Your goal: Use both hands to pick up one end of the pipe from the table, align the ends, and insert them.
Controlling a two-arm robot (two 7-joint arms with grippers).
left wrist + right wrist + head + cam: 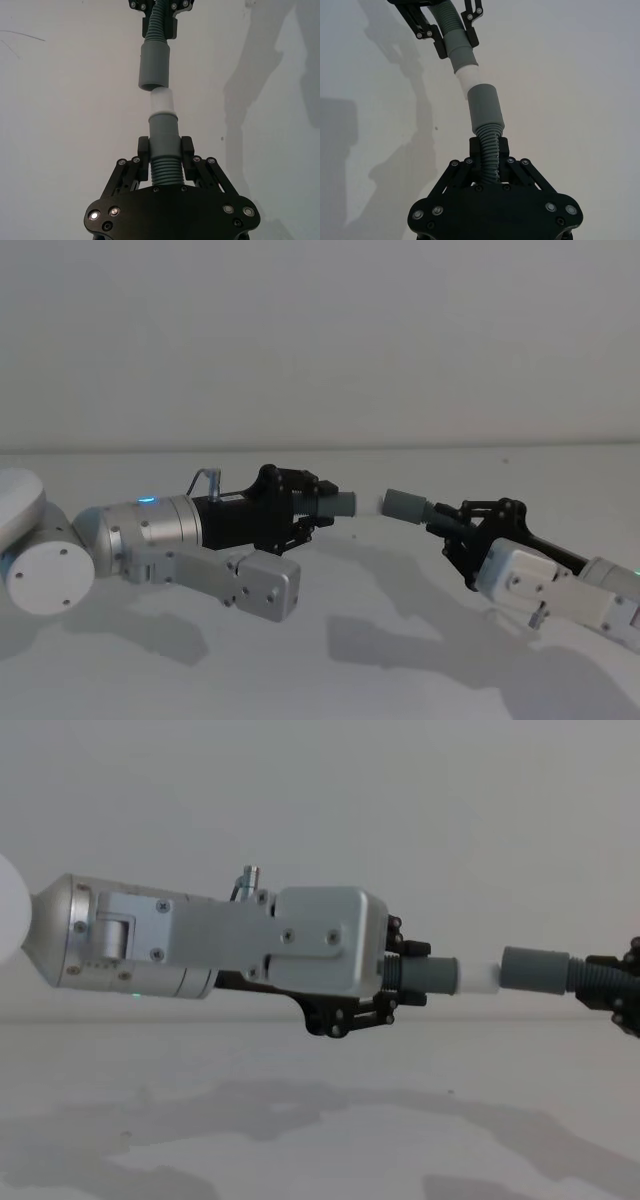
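We are at the alignment step, with both pipe pieces lifted off the table (330, 660) and brought nearly tip to mouth. Our left gripper (166, 152) is clenched on the ribbed neck of the left pipe piece (164, 135), whose white tip (162, 101) points toward 12 o'clock in the left wrist view, just short of the open mouth (152, 88) of the right pipe piece (487, 107). Our right gripper (489, 150) grasps that piece by its corrugated neck. In the head view the two ends sit near each other at centre, the right piece angling in from about 4 o'clock. We judge the axes slightly off, so the next move calls for straightening the right piece's tilt, then pushing the ends together. We can read no brand, label or writing anywhere
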